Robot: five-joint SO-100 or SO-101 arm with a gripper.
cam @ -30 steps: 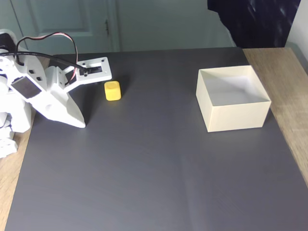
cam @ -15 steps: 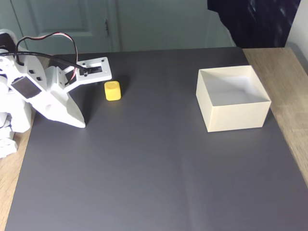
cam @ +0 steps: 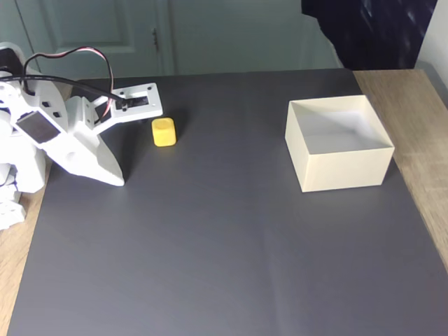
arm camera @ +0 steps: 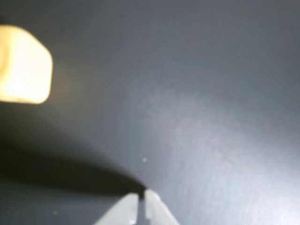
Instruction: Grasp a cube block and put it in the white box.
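The small yellow cube block (cam: 164, 131) sits on the dark grey mat, left of centre toward the back, and appears blurred at the upper left of the wrist view (arm camera: 23, 65). The white box (cam: 343, 168) stands open-topped on the right side of the mat, with nothing inside. My white gripper (cam: 117, 180) points down at the mat on the left, a little in front and to the left of the cube. In the wrist view the gripper (arm camera: 141, 197) has its two tips pressed together, shut on nothing.
The arm's white base and looping cables (cam: 66, 59) occupy the far left. The grey mat (cam: 224, 252) covers a wooden table (cam: 420, 140) that shows along the right and left edges. A door and a dark cloth lie behind.
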